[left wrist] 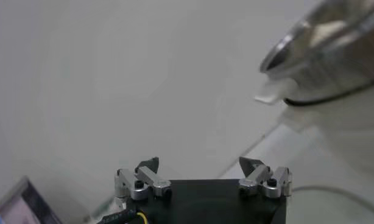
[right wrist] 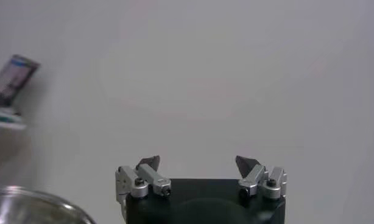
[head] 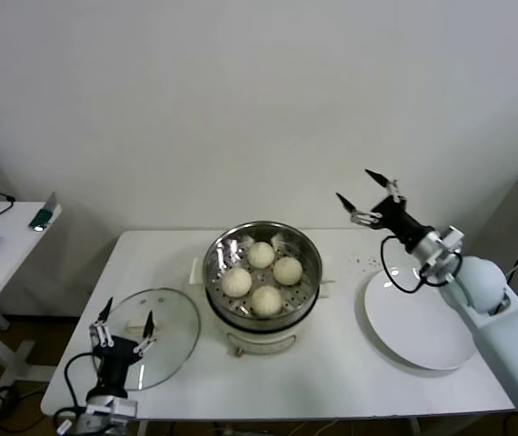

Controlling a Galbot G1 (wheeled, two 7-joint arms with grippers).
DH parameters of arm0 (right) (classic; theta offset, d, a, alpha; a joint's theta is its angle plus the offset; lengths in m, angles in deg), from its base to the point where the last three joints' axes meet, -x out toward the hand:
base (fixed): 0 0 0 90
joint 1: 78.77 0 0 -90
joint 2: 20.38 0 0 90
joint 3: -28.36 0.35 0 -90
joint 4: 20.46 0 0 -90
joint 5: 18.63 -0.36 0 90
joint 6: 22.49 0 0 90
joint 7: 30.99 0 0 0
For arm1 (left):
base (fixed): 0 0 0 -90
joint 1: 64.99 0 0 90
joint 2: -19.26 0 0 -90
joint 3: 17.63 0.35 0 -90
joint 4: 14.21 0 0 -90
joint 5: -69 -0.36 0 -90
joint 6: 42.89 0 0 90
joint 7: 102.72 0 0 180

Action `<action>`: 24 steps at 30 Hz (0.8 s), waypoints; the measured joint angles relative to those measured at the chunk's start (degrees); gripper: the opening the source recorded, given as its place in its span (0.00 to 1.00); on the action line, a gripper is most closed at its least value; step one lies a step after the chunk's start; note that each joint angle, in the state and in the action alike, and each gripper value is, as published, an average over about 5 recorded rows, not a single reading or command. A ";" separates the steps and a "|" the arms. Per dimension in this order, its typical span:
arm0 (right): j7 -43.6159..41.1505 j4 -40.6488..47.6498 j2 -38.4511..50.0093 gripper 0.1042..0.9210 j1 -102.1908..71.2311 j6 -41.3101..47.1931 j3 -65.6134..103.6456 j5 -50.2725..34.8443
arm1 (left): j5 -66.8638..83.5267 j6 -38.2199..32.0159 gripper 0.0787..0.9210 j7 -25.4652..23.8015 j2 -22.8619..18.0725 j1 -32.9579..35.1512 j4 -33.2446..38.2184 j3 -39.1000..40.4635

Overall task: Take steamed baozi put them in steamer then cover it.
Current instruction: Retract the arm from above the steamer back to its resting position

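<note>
Several cream-white steamed baozi (head: 262,277) sit on the perforated tray inside the shiny steamer (head: 214,265) on its white base at the table's middle. The steamer's side also shows in the left wrist view (left wrist: 333,55). The clear glass cover (head: 173,341) with its white bar handle lies flat on the table left of the steamer. My left gripper (head: 124,325) is open and empty, well above the cover's near left part; it shows in its wrist view (left wrist: 199,167). My right gripper (head: 365,195) is open and empty, raised in the air to the right of the steamer; it shows in its wrist view (right wrist: 198,164).
A flat white plate (head: 418,327) lies at the table's right under my right arm. A small white side table (head: 4,263) with a blue object stands at the far left. The table's front edge is close to the left gripper.
</note>
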 measured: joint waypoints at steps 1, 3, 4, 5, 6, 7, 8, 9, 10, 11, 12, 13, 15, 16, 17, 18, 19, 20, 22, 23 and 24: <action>0.43 -0.52 -0.86 0.88 -2.19 -0.02 2.26 0.10 | -2.96 0.19 0.88 -0.31 0.04 0.26 0.29 -0.09; 1.29 -1.59 -2.65 0.88 -6.40 0.03 6.57 0.29 | -8.93 0.71 0.88 -1.00 0.04 0.88 0.86 -0.11; 1.70 -2.09 -3.51 0.88 -8.29 0.09 8.50 0.38 | -11.96 1.05 0.88 -1.35 0.01 1.25 1.10 -0.05; 2.12 -2.58 -4.37 0.88 -10.12 0.16 10.33 0.48 | -14.98 1.43 0.88 -1.67 -0.04 1.64 1.29 0.06; 2.50 -3.03 -5.22 0.88 -11.83 0.22 12.01 0.60 | -17.99 1.85 0.88 -1.95 -0.11 2.06 1.43 0.21; 2.84 -3.44 -6.02 0.88 -13.38 0.27 13.50 0.73 | -20.93 2.28 0.88 -2.18 -0.20 2.49 1.50 0.38; 3.13 -3.83 -6.82 0.88 -14.88 0.30 14.88 0.88 | -23.79 2.71 0.88 -2.35 -0.31 2.90 1.51 0.56; 3.38 -4.18 -7.60 0.88 -16.28 0.31 16.12 1.03 | -26.55 3.15 0.88 -2.47 -0.43 3.24 1.47 0.73; 3.59 -4.48 -8.33 0.88 -17.56 0.33 17.22 1.16 | -29.08 3.56 0.88 -2.55 -0.55 3.53 1.36 0.90; 3.79 -4.76 -9.03 0.88 -18.78 0.37 18.26 1.27 | -31.48 3.97 0.88 -2.59 -0.66 3.76 1.17 1.03; 3.97 -4.99 -9.69 0.88 -19.90 0.41 19.22 1.38 | -33.70 4.35 0.88 -2.56 -0.77 3.93 0.88 1.16; 4.11 -5.16 -10.27 0.88 -20.91 0.47 20.08 1.47 | -35.69 4.71 0.88 -2.46 -0.87 4.04 0.48 1.28; 4.36 -5.44 -11.28 0.88 -22.70 0.62 21.64 1.68 | -39.20 5.33 0.88 -2.10 -1.10 4.11 -0.53 1.47; 4.44 -5.57 -11.72 0.88 -23.47 0.71 22.28 1.79 | -40.71 5.58 0.88 -1.81 -1.23 4.04 -1.14 1.56; 4.53 -5.69 -12.13 0.88 -24.18 0.81 22.88 1.89 | -42.09 5.80 0.88 -1.49 -1.38 3.90 -1.78 1.65; 4.63 -5.82 -12.50 0.88 -24.82 0.90 23.41 1.99 | -43.34 5.96 0.88 -1.15 -1.55 3.70 -2.44 1.71; 4.70 -5.95 -12.83 0.88 -25.41 0.98 23.88 2.09 | -44.53 6.10 0.88 -0.80 -1.73 3.40 -3.15 1.75; 4.77 -6.04 -13.11 0.88 -25.96 1.04 24.32 2.21 | -45.64 6.22 0.88 -0.47 -1.92 3.03 -3.88 1.79; 4.86 -6.20 -13.54 0.88 -26.99 1.10 25.17 2.47 | -47.69 6.39 0.88 0.16 -2.26 2.09 -5.43 1.78; 4.88 -6.26 -13.70 0.88 -27.50 1.12 25.58 2.61 | -48.62 6.46 0.88 0.47 -2.39 1.52 -6.28 1.72; 4.89 -6.31 -13.84 0.88 -27.98 1.13 26.01 2.76 | -49.45 6.51 0.88 0.78 -2.48 0.89 -7.13 1.64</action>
